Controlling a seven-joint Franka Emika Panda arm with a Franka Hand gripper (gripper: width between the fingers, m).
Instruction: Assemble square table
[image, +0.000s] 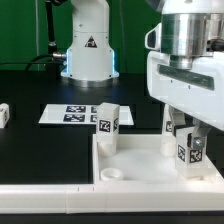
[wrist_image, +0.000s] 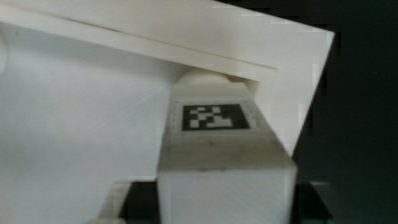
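Observation:
The square table's white slab (image: 150, 158) lies flat with its raised rim up. One tagged white leg (image: 108, 122) stands at its back corner on the exterior view's left. A second leg (image: 170, 126) stands behind my gripper, partly hidden. My gripper (image: 190, 150) is shut on a third leg (image: 191, 152) at the slab's corner on the exterior view's right. In the wrist view this leg (wrist_image: 221, 165) runs from between my dark fingers (wrist_image: 139, 200) to a round socket (wrist_image: 214, 76) beside the rim. Its tag (wrist_image: 214, 117) faces the camera. An empty round socket (image: 113, 174) shows at the front corner.
The marker board (image: 78, 113) lies flat behind the slab. A small white block (image: 4, 113) sits at the exterior view's far left edge. The arm's base (image: 86, 50) stands at the back.

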